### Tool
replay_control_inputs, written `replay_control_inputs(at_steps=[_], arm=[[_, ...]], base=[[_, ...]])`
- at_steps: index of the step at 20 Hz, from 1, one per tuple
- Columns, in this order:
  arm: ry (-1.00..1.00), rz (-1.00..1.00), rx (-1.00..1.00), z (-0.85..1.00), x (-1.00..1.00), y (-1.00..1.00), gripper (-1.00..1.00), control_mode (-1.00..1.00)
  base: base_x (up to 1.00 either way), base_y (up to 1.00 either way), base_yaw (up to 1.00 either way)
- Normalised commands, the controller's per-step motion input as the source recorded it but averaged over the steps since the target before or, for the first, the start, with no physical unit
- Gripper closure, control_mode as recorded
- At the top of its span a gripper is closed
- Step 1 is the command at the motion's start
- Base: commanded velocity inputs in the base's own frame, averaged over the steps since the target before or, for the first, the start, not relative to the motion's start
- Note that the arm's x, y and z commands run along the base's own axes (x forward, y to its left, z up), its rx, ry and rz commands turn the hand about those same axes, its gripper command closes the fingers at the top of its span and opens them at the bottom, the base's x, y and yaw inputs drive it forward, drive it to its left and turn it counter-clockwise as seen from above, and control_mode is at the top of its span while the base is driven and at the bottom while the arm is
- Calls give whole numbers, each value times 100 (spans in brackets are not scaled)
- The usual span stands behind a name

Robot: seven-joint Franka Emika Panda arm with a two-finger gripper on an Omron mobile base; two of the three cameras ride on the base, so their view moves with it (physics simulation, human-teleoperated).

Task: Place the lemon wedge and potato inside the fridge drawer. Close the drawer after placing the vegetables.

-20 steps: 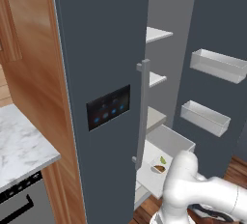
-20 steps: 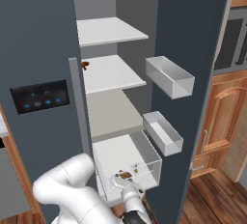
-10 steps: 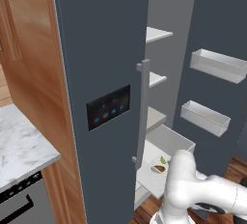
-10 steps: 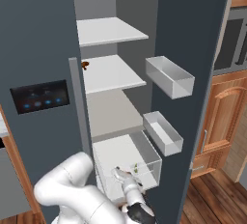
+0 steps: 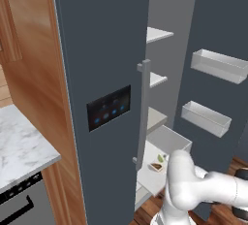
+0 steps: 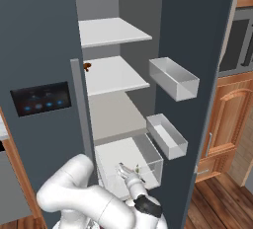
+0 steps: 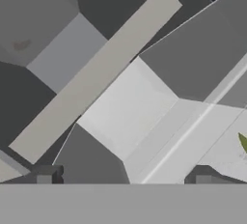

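Observation:
The fridge drawer, a translucent whitish box, stands pulled out at the bottom of the open fridge. In the left base view, a small brown lump, the potato, lies inside the drawer, with a greenish piece that looks like the lemon wedge beside it. My gripper hovers open over the drawer's front part, with nothing between its fingers. In the hand view the gripper looks along pale drawer and shelf surfaces, and a green sliver shows at the right edge.
The open fridge door carries two clear bins to the right of the drawer. White shelves sit above, and a small brown thing lies on the middle one. A marble counter is at left.
The hand has shifted a little above the drawer, tilting back slightly. Its jaws have stayed open, and the drawer has moved in slightly.

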Motion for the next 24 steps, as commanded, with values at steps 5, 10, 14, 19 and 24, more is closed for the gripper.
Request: replay_control_inputs(at_steps=[5, 10, 14, 19, 24], arm=[[0, 1, 10, -31, 39, 20, -100, -100], [0, 2, 11, -31, 53, 34, -100, -100], [0, 4, 11, -30, 56, 34, -100, -100], [-1, 4, 13, -33, 53, 35, -100, -100], [-2, 3, 13, -34, 50, 38, -100, -100]], base=[[0, 0, 0], [0, 0, 0], [0, 0, 0], [0, 0, 0], [0, 0, 0]])
